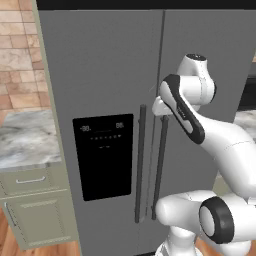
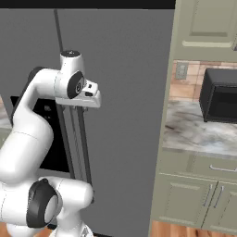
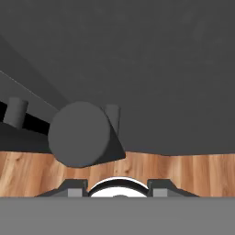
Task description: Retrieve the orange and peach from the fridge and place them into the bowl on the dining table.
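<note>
fridge (image 1: pixel 107 75) is seen with both doors shut; orange and peach are presumably inside, so nothing is retrieved yet. hand (image 2: pixel 79 109) is set at the top end of the right door handle (image 1: pixel 161 160), pointed down along it. hand is open wide; the handle is judged not yet gripped, though the fingers are hidden in the base views. handle's long axis runs vertical, end-on in the hand view, with wood floor (image 3: pixel 193 174) below. left door handle (image 1: pixel 140 165) lies just beside, so side clearance is tight. the right door probably swings out toward the base; open room is needed there. cabinets (image 2: pixel 194 199) flank the fridge's right.
</note>
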